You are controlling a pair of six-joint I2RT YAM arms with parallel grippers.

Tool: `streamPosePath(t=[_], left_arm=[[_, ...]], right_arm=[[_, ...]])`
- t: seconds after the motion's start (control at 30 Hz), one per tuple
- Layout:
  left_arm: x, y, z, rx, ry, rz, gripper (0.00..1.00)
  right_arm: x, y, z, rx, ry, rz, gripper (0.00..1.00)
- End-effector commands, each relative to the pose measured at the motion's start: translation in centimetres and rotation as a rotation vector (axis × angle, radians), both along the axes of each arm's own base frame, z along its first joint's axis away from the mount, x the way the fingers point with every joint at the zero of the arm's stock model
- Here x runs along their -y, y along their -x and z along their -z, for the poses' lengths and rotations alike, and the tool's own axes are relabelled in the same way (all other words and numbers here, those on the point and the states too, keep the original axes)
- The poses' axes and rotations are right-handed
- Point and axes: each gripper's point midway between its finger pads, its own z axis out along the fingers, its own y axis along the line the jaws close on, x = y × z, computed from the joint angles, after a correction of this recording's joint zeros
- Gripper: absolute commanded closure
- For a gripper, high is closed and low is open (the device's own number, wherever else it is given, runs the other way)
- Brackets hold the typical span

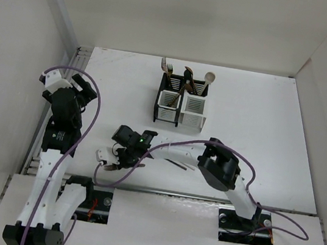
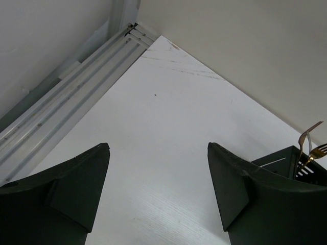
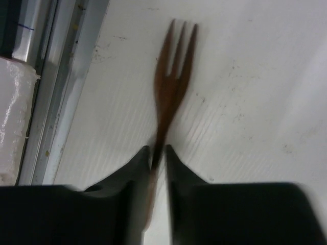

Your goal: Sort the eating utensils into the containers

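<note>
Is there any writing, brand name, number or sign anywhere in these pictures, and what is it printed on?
None can be read.
The containers, the brown fork held in the right gripper and the table show no lettering.
The green dot on the right arm is a light, not a sign.
Any label on that arm or the left arm is too small to read.

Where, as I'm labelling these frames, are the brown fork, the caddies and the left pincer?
brown fork [image 3: 169, 84]: right wrist view, on its neck below the tines.
caddies [image 1: 193, 106]: top external view, on the right caddy's white front panel.
left pincer [image 2: 157, 148]: left wrist view, midway between its fingertips.
</note>
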Motion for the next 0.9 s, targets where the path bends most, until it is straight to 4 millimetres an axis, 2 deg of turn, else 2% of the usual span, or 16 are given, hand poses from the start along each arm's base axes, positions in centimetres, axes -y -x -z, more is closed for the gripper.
streamPosePath(t=[0.0, 0.1, 0.2, 0.3, 0.37, 0.43, 0.53, 0.57, 0.6, 0.63, 0.67, 0.7, 0.73, 0.77, 0.8, 0.87], left_arm=[[-0.8, 0.1, -1.8, 0.072, -0.025, -0.034, 0.25], [-0.8, 0.1, -1.8, 0.069, -0.033, -0.033, 0.25], [-0.8, 0.1, -2.0, 0.078, -0.033, -0.033, 0.25], [-0.8, -0.1, -1.7, 0.069, -0.033, -0.033, 0.25], [-1.0, -0.1, -1.7, 0.069, -0.034, -0.042, 0.25], [-1.0, -0.2, -1.9, 0.067, -0.034, -0.042, 0.25], [-1.2, -0.6, -3.5, 0.096, -0.055, -0.051, 0.25], [-1.2, -0.9, -3.6, 0.094, -0.055, -0.051, 0.25], [-1.6, -1.0, -4.2, 0.104, -0.068, -0.068, 0.25], [-1.8, -1.2, -5.4, 0.124, -0.083, -0.078, 0.25], [-2.0, -1.3, -6.0, 0.135, -0.092, -0.087, 0.24], [-2.2, -1.3, -7.4, 0.172, -0.101, -0.099, 0.24], [-2.5, -1.7, -8.2, 0.181, -0.110, -0.111, 0.24], [-2.5, -1.7, -9.1, 0.201, -0.125, -0.112, 0.24], [-2.6, -2.0, -9.4, 0.207, -0.133, -0.112, 0.24], [-2.6, -2.8, -10.1, 0.225, -0.142, -0.104, 0.24]], right_arm=[[2.3, 0.2, 1.9, -0.001, 0.112, 0.022, 0.81], [3.2, -0.1, 2.7, 0.010, 0.159, 0.044, 1.00], [3.1, -0.1, 2.5, 0.007, 0.167, 0.044, 1.00], [1.3, -0.5, 0.3, 0.016, 0.110, 0.040, 1.00], [0.1, -0.4, -2.0, 0.005, 0.046, 0.037, 1.00], [-1.9, -1.2, -6.2, 0.015, -0.072, 0.052, 1.00], [-3.4, -3.9, -11.6, -0.029, -0.248, 0.116, 1.00], [-3.6, -4.5, -14.8, -0.049, -0.325, 0.156, 1.00], [-3.8, -5.0, -16.8, -0.081, -0.389, 0.162, 1.00], [-3.0, -7.2, -18.2, -0.094, -0.438, 0.214, 1.00], [-3.2, -8.3, -22.2, -0.099, -0.559, 0.246, 1.00], [-2.9, -9.1, -24.1, -0.103, -0.621, 0.260, 1.00], [-1.9, -10.9, -25.1, -0.102, -0.667, 0.299, 1.00], [-1.9, -12.4, -28.1, -0.062, -0.778, 0.307, 1.00], [-1.0, -13.0, -30.7, -0.061, -0.846, 0.336, 1.00], [0.8, -16.7, -32.9, -0.007, -0.921, 0.427, 1.00]])
